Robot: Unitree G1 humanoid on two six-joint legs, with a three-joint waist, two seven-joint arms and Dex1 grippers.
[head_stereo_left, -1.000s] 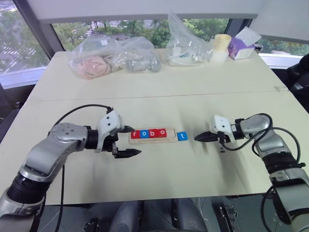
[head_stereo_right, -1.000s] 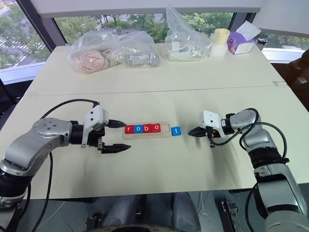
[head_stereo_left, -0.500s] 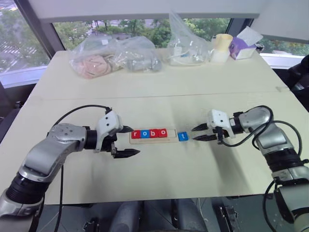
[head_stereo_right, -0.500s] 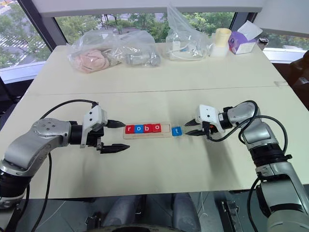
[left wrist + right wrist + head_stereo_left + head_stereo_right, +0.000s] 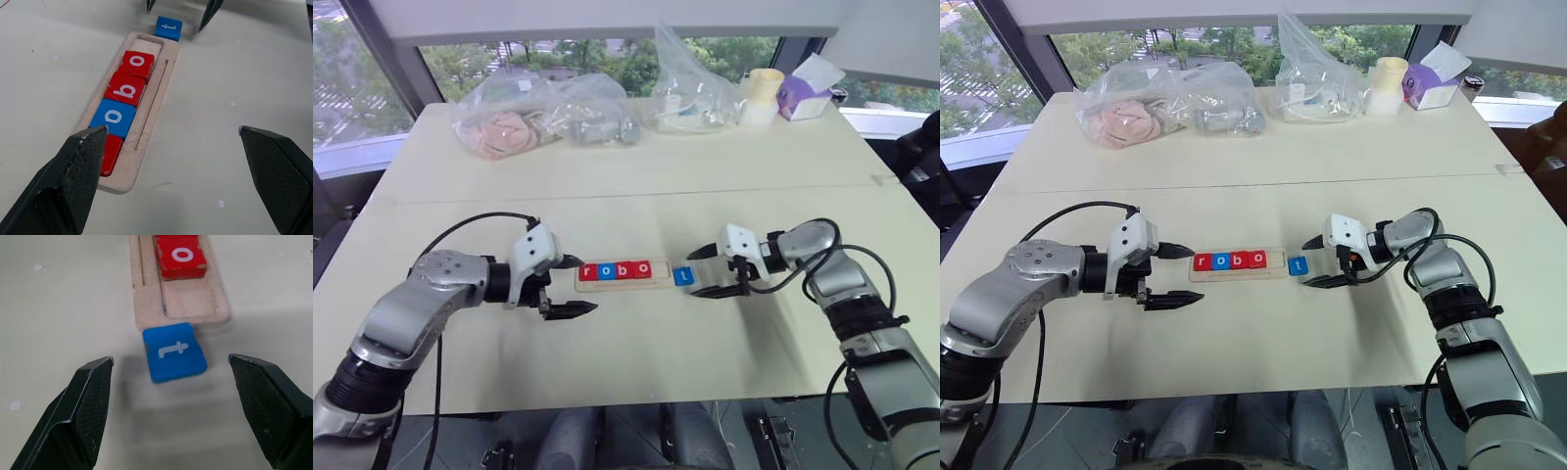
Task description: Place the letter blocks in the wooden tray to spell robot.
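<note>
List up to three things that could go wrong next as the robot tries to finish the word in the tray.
1. The blue t tile lies on the table against the end of the wooden tray and slightly askew, so the open right gripper may close on its corners and twist it.
2. Only a short empty gap remains beyond the last red o tile; the t may catch on the tray's rim.
3. A push could slide the tray toward the left gripper.

Head stereo pair looking down over table (image 5: 636,362); opposed wrist views, close, sharing wooden tray (image 5: 146,105)
</note>
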